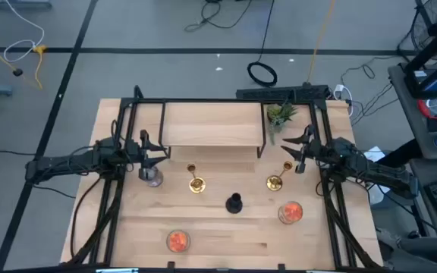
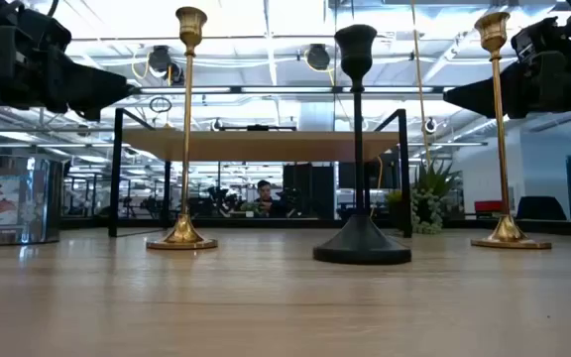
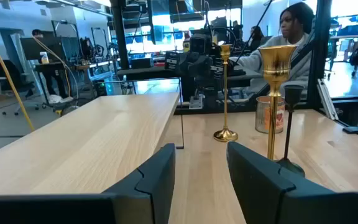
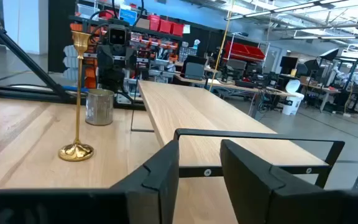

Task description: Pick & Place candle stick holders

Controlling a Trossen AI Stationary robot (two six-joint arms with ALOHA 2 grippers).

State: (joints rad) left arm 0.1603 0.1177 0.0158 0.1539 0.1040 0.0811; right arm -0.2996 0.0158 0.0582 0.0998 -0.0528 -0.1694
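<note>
the black candle stick holder (image 1: 234, 202) stands upright on the wooden table (image 1: 226, 235), with one gold candle stick holder (image 1: 195, 182) just to its left and a second gold candle stick holder (image 1: 276, 180) just to its right, each long axis vertical and cup on top, all in front of the raised wooden shelf (image 1: 212, 123). no writing is legible on them; the printed label on the can (image 2: 6, 199) left of the black holder is too blurred to read. the left gripper (image 1: 161, 152) hovers left of the black holder and the right gripper (image 1: 288, 149) right of it, both with fingers narrowly apart, holding nothing.
</note>
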